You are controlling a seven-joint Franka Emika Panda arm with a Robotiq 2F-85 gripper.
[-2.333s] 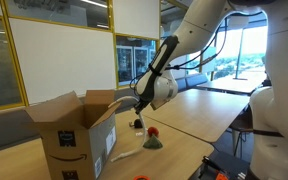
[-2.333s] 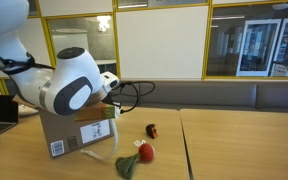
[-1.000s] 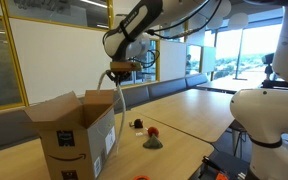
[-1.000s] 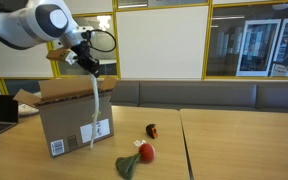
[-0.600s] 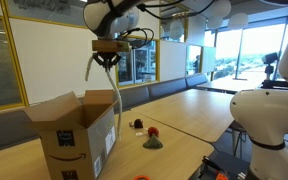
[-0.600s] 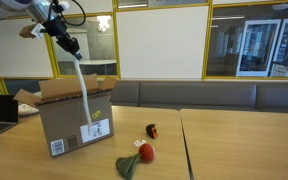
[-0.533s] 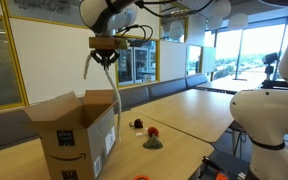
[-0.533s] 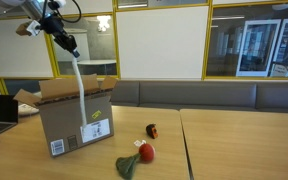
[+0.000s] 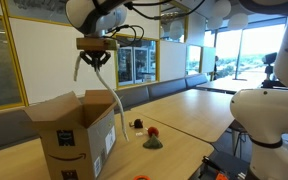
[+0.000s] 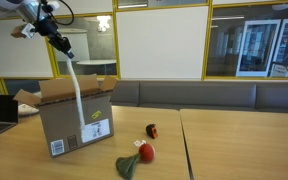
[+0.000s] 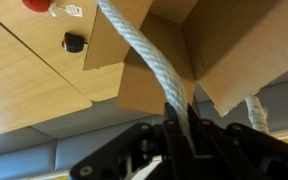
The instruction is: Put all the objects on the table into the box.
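My gripper (image 9: 94,58) is shut on the long white rope (image 9: 113,97) and holds it high above the open cardboard box (image 9: 72,135). In an exterior view the gripper (image 10: 63,50) is above the box's (image 10: 64,128) near side, and the rope (image 10: 75,88) hangs down in front of the box wall. In the wrist view the gripper (image 11: 177,126) pinches the rope (image 11: 142,48) over the box flaps (image 11: 119,90). A red ball-like item (image 10: 146,152) and a greenish lump (image 10: 126,166) lie on the tan table (image 10: 234,145).
A small black and orange item (image 10: 152,131) lies on the table behind the red ball; it also shows in the wrist view (image 11: 74,42). My own white body (image 9: 269,115) stands at the table's end. A bench runs along the glass wall behind.
My gripper has lifted the rope from about box-top height to well above the box and carried it sideways over the box. The rope's lower end now dangles by the box wall.
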